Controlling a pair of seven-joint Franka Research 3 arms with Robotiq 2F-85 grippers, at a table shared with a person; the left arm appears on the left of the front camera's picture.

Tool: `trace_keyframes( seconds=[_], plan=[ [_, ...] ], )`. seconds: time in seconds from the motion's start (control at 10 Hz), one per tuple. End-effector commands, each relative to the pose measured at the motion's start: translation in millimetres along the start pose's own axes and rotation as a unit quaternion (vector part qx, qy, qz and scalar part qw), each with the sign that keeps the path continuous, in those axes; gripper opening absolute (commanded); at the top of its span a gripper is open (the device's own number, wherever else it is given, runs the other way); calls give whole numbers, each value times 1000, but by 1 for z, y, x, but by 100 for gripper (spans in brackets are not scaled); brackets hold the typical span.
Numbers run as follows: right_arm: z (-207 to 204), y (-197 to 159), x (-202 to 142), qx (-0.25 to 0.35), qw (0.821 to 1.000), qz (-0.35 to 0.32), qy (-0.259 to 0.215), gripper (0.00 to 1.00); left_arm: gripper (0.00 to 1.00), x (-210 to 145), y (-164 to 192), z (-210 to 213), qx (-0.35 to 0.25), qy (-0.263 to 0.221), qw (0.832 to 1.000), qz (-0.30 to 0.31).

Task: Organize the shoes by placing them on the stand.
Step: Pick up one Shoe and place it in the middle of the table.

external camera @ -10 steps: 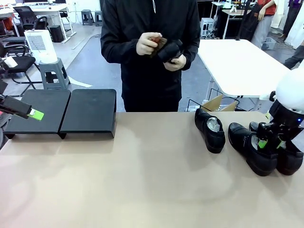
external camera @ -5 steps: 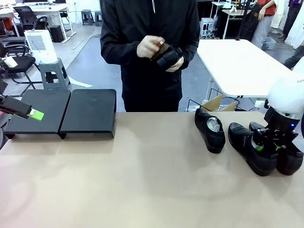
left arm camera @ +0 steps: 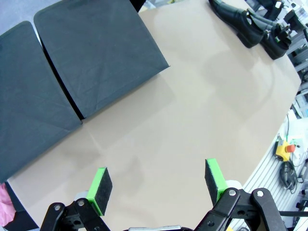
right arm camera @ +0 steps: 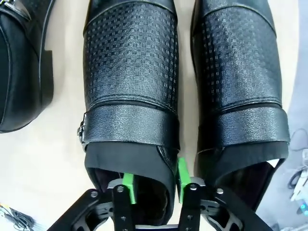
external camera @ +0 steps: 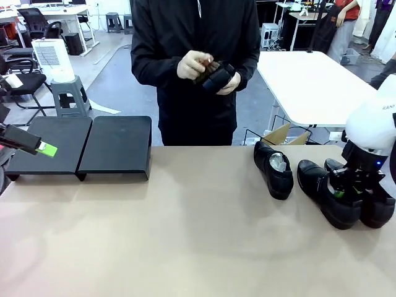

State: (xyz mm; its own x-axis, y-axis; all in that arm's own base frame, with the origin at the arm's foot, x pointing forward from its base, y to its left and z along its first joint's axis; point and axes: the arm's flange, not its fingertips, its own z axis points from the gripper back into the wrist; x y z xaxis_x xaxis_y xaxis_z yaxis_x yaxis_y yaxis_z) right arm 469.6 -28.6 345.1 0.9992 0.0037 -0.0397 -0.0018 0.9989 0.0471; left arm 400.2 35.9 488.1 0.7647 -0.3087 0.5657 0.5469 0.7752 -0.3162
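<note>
Found the right gripper [external camera: 346,189] low at the lower right of the front view, set on the middle shoe [external camera: 327,193] of three on the table [external camera: 185,235]. Checked the right wrist view: green pads [right arm camera: 127,187] astride that shoe's side wall at the opening, one inside, one in the slot against the neighbouring shoe [right arm camera: 240,72]. Jaws at a small gap; cannot tell whether the wall is pinched or merely bracketed. Judged as the grasp step, nothing on the stand yet.

Long axis of the middle shoe: toe toward the top of the wrist frame, heel opening at the bottom by the fingers. So a pinch across the shoe, not along it.

Located the stand [external camera: 117,145] at the upper left of the front view, bare, well apart from the shoes — far to the left of this gripper across the table. Noted the left gripper [external camera: 43,148] at the left edge, just beside the stand, jaws wide apart and holding nothing. Nearer the stand, far from the shoes.

Logged the third shoe [external camera: 274,168] just left of the pair, and the fourth shoe [external camera: 218,75] at top centre — in the person's hands [external camera: 193,65].
</note>
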Motion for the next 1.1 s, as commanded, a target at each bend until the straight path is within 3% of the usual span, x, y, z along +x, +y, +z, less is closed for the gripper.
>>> trace_keyframes(
  seconds=[0.0, 0.5, 0.7, 0.9, 1.0],
  plan=[
    [-2, -2, 5, -18, 1000, -1, 6, 0, 100, 0, 2, 0, -9, -8, 1000, -6],
    [-2, -2, 1, -7, 1000, 7, 5, 0, 100, 0, 2, 0, -9, -8, 1000, -6],
    [16, -1, -9, -7, 1000, -8, -12, 0, 100, 0, 2, 0, -9, -8, 1000, -6],
    [74, 5, -38, -16, 994, -39, -103, 0, 100, 0, 2, 0, -9, -8, 1000, -6],
    [102, 13, -58, 9, 990, -45, -136, 0, 100, 0, 2, 0, -9, -8, 1000, -6]
  ],
)
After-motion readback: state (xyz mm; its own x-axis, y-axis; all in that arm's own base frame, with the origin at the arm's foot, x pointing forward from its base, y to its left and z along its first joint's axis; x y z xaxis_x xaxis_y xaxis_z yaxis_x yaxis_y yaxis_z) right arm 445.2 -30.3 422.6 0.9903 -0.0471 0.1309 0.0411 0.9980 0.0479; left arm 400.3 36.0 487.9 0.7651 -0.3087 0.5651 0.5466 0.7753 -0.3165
